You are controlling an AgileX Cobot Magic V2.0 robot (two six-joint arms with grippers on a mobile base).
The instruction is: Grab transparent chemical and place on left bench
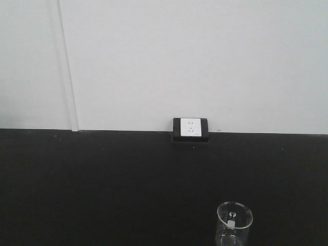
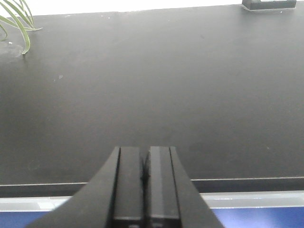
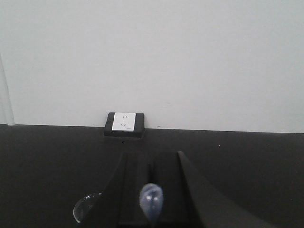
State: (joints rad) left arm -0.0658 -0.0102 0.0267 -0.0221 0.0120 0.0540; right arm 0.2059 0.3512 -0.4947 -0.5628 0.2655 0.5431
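In the right wrist view, the clear, faintly bluish bulb of the transparent chemical [image 3: 151,200] sticks out toward the camera between the black fingers of my right gripper [image 3: 151,157], which is shut on it. The rest of the chemical is hidden by the fingers. That gripper hovers over the black worktop [image 3: 247,161] that has a wall socket. My left gripper [image 2: 145,151] is shut with nothing in it, low over the same kind of black surface [image 2: 156,85] near its front edge. The left bench is in view.
A clear glass beaker [image 1: 234,221] stands at the front right of the worktop; its rim [image 3: 84,207] shows just left of my right gripper. A white wall socket [image 1: 190,128] sits against the white wall. Green plant leaves [image 2: 19,23] reach in at the far left.
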